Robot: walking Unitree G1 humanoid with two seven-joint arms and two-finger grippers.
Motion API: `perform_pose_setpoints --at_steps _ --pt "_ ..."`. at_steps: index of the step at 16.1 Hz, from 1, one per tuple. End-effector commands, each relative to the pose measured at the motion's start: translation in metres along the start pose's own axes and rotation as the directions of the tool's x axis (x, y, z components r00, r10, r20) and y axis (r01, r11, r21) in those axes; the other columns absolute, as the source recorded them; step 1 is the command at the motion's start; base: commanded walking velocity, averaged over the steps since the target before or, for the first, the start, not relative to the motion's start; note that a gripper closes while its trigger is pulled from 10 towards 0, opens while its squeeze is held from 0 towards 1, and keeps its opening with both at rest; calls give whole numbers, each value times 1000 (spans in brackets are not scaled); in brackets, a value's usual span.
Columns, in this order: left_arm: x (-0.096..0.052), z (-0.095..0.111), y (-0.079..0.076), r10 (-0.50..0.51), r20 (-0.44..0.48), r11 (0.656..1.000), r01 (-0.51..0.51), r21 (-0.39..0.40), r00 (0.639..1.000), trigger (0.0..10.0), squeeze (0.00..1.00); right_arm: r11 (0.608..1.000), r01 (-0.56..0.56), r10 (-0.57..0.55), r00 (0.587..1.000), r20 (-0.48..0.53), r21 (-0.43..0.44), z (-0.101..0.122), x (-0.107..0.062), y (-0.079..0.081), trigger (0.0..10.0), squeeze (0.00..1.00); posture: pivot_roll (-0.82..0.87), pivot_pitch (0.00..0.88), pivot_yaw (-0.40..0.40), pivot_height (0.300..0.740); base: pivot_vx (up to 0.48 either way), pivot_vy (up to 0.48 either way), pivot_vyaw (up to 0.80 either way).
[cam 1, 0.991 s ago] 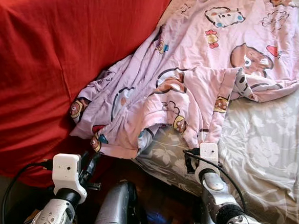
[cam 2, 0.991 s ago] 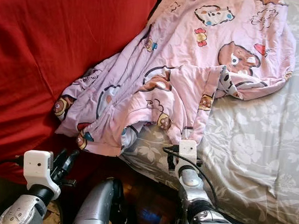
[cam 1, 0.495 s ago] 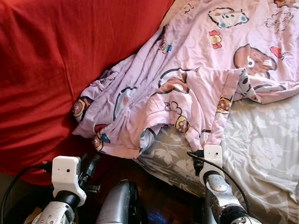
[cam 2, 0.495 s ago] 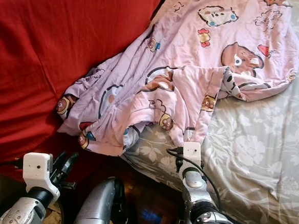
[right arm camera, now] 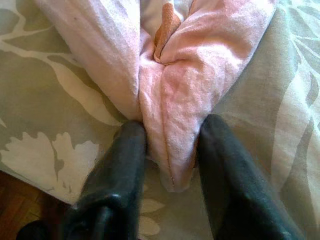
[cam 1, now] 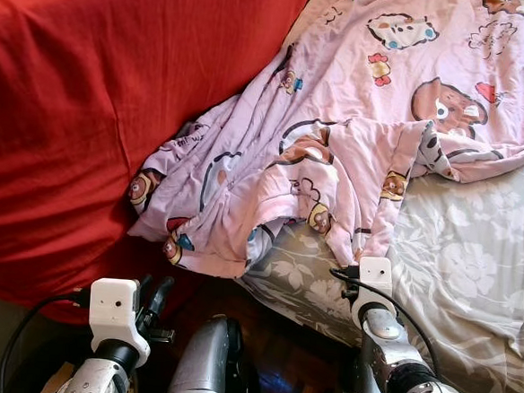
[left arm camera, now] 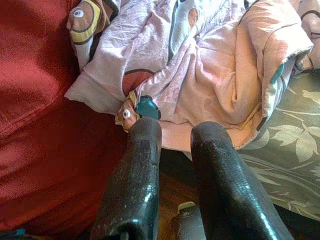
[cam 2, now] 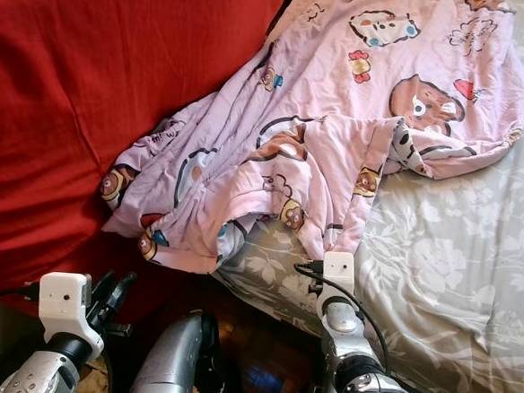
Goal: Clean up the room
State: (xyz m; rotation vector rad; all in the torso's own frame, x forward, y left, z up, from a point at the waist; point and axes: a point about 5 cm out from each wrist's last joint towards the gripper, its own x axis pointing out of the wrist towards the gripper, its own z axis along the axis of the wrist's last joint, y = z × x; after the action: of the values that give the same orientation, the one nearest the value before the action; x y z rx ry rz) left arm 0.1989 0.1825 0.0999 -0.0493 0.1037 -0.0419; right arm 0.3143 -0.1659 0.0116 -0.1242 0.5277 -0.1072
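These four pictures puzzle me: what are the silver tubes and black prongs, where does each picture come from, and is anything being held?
The top two pictures come from a camera on a walking robot's head, looking down. The silver tubes at the bottom are its arms. Each ends in a claw of two black fingers.

Before it lies a bed with a grey flowered sheet. A pink cartoon blanket is crumpled across the sheet, and a red cover lies beside it.

The other two pictures come from small cameras on the wrists, looking along the fingers. The right claw has its fingers open on either side of a hanging fold of the pink blanket, not yet pinching it. The left claw is open too, higher up, pointing at the blanket's edge. Nothing is held yet.
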Motion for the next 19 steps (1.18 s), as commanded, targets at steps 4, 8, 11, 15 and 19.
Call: perform_pose_setpoints --at_steps 4,8,11,15,19 --pt "-8 -2 1 14 -24 1000 -14 -6 1000 10000 0 1000 1 0 998 -70 9 -20 -4 2 0 0 268 294 89 613 0 0 0" --pt "-8 -4 -1 7 -30 1000 -7 0 1000 10000 0 1000 9 -7 997 -70 23 -21 -5 0 0 0 267 296 90 613 0 0 0" --pt "-6 -6 -1 5 -33 1000 -5 4 999 10000 0 999 -6 7 999 -33 47 -16 -4 3 0 0 264 286 90 613 0 0 0" --pt "2 -15 9 47 -42 999 -47 12 998 10000 0 997 -25 24 1000 7 69 -8 -3 6 0 0 251 231 90 613 0 0 0" --pt "24 -27 36 182 -43 983 -183 -16 982 10000 0 991 -82 70 992 109 108 5 -3 7 0 0 210 103 76 613 0 0 0"
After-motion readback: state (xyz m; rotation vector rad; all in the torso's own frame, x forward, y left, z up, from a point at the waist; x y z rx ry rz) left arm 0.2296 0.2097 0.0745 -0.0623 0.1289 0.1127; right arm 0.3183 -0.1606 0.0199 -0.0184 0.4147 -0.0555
